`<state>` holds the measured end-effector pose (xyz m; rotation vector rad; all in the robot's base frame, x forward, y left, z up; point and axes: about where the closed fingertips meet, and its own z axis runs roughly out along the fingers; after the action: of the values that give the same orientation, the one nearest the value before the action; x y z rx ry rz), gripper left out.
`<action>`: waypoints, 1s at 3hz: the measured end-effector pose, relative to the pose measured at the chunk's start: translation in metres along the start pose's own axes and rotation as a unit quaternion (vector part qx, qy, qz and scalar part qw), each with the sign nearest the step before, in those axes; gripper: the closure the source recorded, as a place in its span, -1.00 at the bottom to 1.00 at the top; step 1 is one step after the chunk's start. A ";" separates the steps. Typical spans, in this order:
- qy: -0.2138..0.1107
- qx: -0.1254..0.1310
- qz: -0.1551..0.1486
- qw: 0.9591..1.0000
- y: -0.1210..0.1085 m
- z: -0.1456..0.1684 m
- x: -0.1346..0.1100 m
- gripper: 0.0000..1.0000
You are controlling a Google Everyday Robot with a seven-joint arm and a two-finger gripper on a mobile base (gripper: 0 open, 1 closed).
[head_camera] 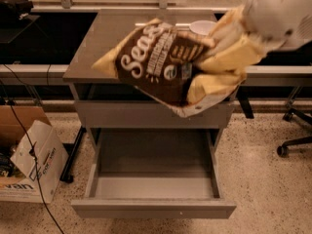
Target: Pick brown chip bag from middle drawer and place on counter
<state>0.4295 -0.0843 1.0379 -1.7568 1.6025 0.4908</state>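
The biggest thing is the grey cabinet (146,115). It stands on a speckled floor (263,189). Its flat shiny top is the counter (97,48).

At the bottom of the cabinet, the drawer (151,207) is pulled all the way out toward us. You can see its grey floor and its plain flat front.

The brown bag (156,62) is up in the air, well above the drawer. It hangs in front of the counter's front edge and covers part of the counter. The bag is tilted, with its left end lower than its right end. It has big white letters on it, and its ends are pale yellow.

The robot's white arm (280,11) comes in from the top right corner. The gripper (225,52) is at the end of the arm, at the right end of the bag. Its yellow fingers (234,57) are squeezed onto the bag, one above and one below, with the crinkly bag pinched between them. Nothing else holds the bag up.

A cardboard box (34,160) sits on the floor to the left of the cabinet, with a black cable running down past it. Part of a chair (292,143) with wheels shows at the right edge.

A small white bowl (201,27) sits on the back right part of the counter. It is just behind the bag and the gripper, partly hidden by them.
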 end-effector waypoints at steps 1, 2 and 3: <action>0.004 0.042 0.026 0.999 -0.011 -0.058 -0.049 1.00; -0.013 0.074 0.022 0.997 -0.019 -0.084 -0.072 1.00; -0.013 0.074 0.022 0.997 -0.019 -0.083 -0.072 1.00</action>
<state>0.4213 -0.0924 1.1495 -1.6025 1.6197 0.4016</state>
